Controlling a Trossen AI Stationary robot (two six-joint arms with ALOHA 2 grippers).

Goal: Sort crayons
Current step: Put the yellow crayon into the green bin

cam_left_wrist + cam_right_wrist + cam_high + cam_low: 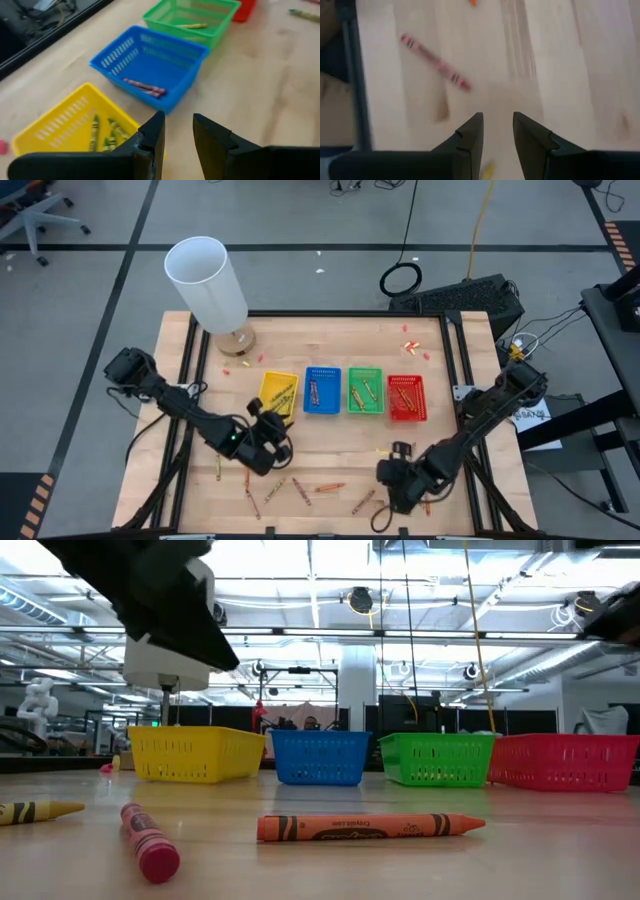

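Wooden bench (330, 442) is sitting in an open lab, grey floor around it, a white cylinder (205, 283) standing at the back corner.

Crayons (300, 489) are lying loose along the front strip of the bench, between the two hands; more are already resting in the trays. From the low view an orange crayon (370, 827) and a pink-red one (148, 841) are lying flat on the wood.

Left hand (178, 132) is hovering just short of the yellow tray (65, 122), fingers parted with a narrow gap, holding nothing. Past it, in a row: blue tray (150, 67), green tray (192, 19), then the red tray (406, 397) farthest off.

Right hand (497, 131) is hanging over bare wood, fingers likewise slightly spread and empty, with a pink crayon (435, 62) lying ahead of it and a yellow tip showing just under it.

Handling, my read: light, stiff wax sticks, paper-wrapped so decent friction, but round, so likely rolling if nudged, and snapping if squeezed hard. Best pinching across the wrapped middle, fingers square to the long axis.
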